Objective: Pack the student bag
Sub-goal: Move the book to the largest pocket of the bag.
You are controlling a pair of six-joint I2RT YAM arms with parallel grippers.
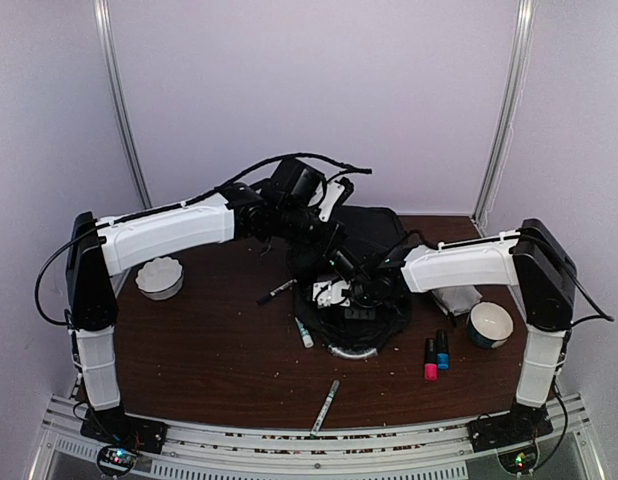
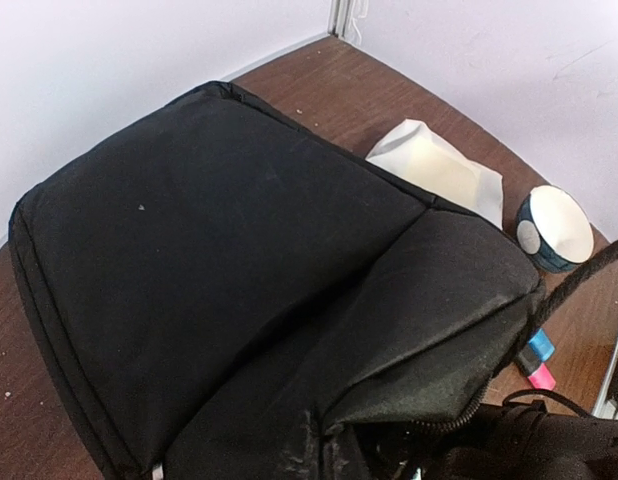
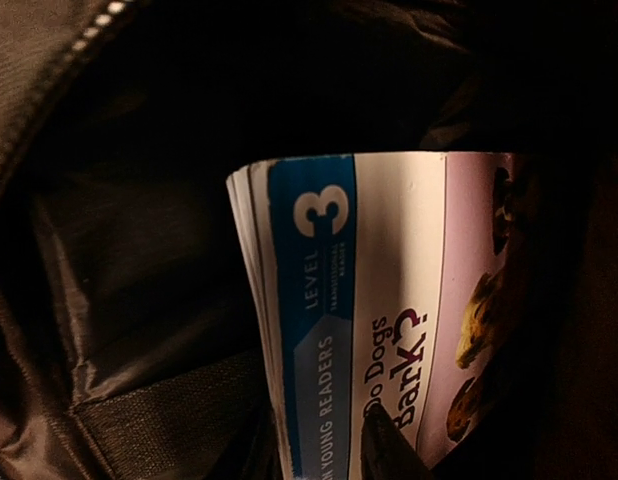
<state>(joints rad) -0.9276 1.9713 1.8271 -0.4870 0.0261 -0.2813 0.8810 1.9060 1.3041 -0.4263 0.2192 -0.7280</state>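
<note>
**Right wrist view: book inside the bag**

Your black bag (image 2: 219, 280) lies in the middle of the bench (image 1: 209, 340). Your left fingers (image 1: 327, 250) are closed above its mouth; if they pinch the fabric, I cannot tell. The book (image 3: 389, 300) stands in the pocket and one of your right fingers (image 3: 389, 450) lies over its cover; gripping or not, I cannot tell. Push the book down slowly, clear of the zipper, before you let go.

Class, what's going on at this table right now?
Two robot arms are packing a black backpack. The left pincer is shut at the bag's far edge, apparently holding it open. The right pincer is inside the bag with a "Do Dogs Bark?" reader; whether it grips it is unclear.
</note>
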